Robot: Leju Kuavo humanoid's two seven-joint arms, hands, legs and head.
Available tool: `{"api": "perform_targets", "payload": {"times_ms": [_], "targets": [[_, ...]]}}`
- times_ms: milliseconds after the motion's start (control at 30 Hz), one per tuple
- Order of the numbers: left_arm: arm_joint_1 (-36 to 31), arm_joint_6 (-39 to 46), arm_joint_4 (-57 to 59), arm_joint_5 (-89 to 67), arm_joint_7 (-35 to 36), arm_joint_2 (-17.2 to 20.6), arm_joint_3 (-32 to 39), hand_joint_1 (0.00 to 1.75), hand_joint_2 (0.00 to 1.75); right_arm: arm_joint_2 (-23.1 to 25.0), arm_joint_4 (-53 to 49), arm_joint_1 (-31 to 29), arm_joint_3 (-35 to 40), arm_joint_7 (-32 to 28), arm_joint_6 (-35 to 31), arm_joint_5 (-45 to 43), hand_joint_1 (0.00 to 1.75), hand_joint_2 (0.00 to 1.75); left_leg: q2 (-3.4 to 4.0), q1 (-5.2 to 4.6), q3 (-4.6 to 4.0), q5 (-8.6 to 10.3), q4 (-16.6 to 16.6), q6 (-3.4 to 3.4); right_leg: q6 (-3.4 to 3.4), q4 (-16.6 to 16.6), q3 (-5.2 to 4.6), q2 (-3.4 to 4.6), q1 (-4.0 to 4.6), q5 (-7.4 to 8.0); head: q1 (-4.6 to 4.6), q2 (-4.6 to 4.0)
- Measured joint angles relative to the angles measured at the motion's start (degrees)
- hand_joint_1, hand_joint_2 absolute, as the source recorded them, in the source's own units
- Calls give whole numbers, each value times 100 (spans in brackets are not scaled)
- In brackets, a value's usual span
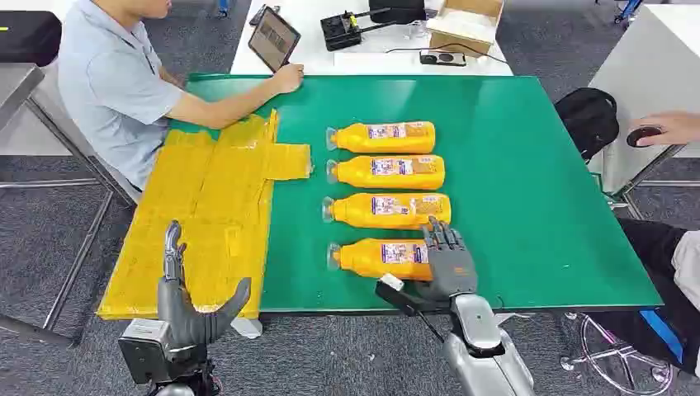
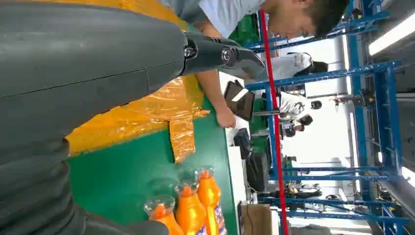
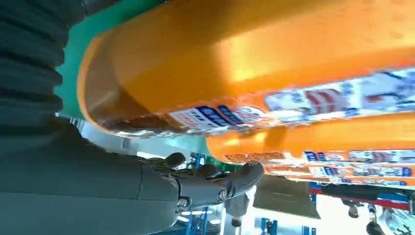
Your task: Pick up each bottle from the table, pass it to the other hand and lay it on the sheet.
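Four orange bottles lie on their sides in a column on the green table, caps pointing toward the yellow sheet that covers the table's left part; the nearest bottle lies close to the table's front edge, with the second bottle, the third bottle and the farthest bottle in turn behind it; the right hand rests over the base end of the nearest bottle, fingers extended, and whether they clasp it I cannot tell; the left hand hangs in front of the sheet's near edge, fingers apart, holding nothing; a person in a grey shirt sits at the far left corner, one forearm lying on the table.
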Motion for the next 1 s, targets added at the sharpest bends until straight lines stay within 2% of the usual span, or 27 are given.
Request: {"api": "perform_targets", "payload": {"times_ms": [200, 233, 267, 433, 800, 867, 1000], "targets": [[-7, -37, -2, 7, 24, 0, -4, 0, 175, -26, 138, -181, 0, 53, 387, -137, 2, 175, 1, 0, 1, 0, 0, 0, 0, -1, -1, 1, 0, 0, -2, 0], [-7, -37, -2, 7, 28, 0, -7, 0, 175, -31, 158, -205, 0, 53, 415, -153, 168, 175, 1, 0, 2, 0, 0, 0, 0, -1, -1, 0, 0, 0, -2, 0], [-6, -37, -2, 7, 31, 0, -7, 0, 175, -33, 182, -222, 0, 53, 433, -164, 175, 175, 1, 0, 2, 0, 0, 0, 0, -1, 0, 0, 0, 0, 0, 0], [-9, -35, 0, 9, 33, 0, -4, 0, 175, -50, 378, -311, 2, -61, 817, -443, 175, 175, 1, 0, 8, 0, 0, 0, 0, -1, 6, 1, 0, 0, 0, 0], [-28, -26, 0, -11, 79, 2, -2, 0, 175, -83, 783, -586, 20, -129, 1001, -717, 175, 175, 3, 1, 58, -6, 0, -1, -2, -5, 35, 1, 1, -4, -2, 0], [-35, -26, 0, -15, 92, 2, -2, 0, 175, -83, 886, -601, 31, -214, 1008, -820, 175, 175, 2, 1, 77, -16, -1, -2, -3, -8, 9, 1, 1, -14, -2, 0], [-30, -28, 0, -4, 81, 4, 0, 0, 175, -94, 947, -565, 46, -652, 1006, -1297, 175, 175, 6, 1, 105, -28, -1, 1, -16, -8, 32, 5, 3, -24, 0, 0]]}}
